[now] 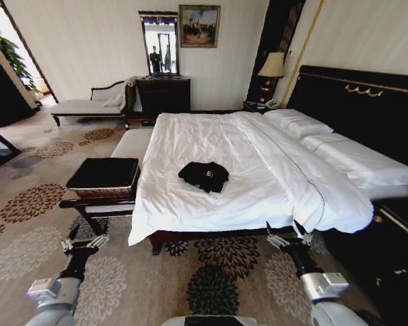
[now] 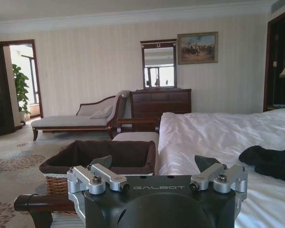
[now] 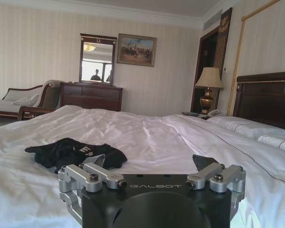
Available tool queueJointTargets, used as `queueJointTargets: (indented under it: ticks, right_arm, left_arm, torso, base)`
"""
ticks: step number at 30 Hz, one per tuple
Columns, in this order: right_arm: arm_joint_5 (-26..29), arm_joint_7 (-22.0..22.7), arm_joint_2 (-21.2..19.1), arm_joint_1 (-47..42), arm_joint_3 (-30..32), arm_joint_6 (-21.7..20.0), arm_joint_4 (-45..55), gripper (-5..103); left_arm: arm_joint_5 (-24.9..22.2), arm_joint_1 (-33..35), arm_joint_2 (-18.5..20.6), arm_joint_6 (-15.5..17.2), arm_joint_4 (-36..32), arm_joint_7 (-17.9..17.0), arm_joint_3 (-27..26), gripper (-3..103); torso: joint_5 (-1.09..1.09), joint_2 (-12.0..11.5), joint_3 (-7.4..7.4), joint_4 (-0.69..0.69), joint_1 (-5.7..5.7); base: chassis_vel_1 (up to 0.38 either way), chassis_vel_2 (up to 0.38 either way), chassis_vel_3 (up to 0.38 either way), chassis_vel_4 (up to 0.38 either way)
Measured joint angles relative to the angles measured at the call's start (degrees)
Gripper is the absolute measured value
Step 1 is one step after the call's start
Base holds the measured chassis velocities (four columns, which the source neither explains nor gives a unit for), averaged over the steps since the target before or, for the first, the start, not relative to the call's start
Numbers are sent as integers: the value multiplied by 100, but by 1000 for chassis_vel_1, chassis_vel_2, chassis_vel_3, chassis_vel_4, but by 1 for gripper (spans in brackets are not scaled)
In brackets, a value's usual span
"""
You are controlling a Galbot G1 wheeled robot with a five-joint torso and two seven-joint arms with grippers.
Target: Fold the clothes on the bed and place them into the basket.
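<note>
Black T-shirt (image 1: 204,176), lying crumpled near the middle of the white bed (image 1: 272,176), well short of both arms. Basket (image 1: 104,178) stands on a bench just beside the bed's left edge. Left gripper (image 1: 86,241) and right gripper (image 1: 288,238), fingers released and empty, hover over the carpet by the bed's near edge. Approach should close in squarely, then spread the shirt flat before folding.

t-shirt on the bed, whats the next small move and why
Probably reach the right gripper forward over the bed toward the T-shirt. It lies crumpled mid-duvet, untouched, while both open grippers hang short of the bed's near edge; the left gripper sits nearer the basket.
</note>
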Motion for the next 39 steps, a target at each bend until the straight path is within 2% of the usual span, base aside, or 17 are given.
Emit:
queueJointTargets:
  ticks: [27, 39]
  right_arm:
    - [-188, -47, 115, -4, -150, 33, -6, 100]
    - [-192, -17, 129, 14, -185, 40, -15, 100]
  left_arm:
    - [44, 130, -40, -66, 5, -8, -2, 99]
    - [167, 130, -99, -87, 0, -30, 109, 99]
  torso:
    - [1, 0, 0, 1, 0]
    - [0, -1, 0, 1, 1]
  base:
    - [-125, 99, 124, -98]
    - [-217, 38, 209, -39]
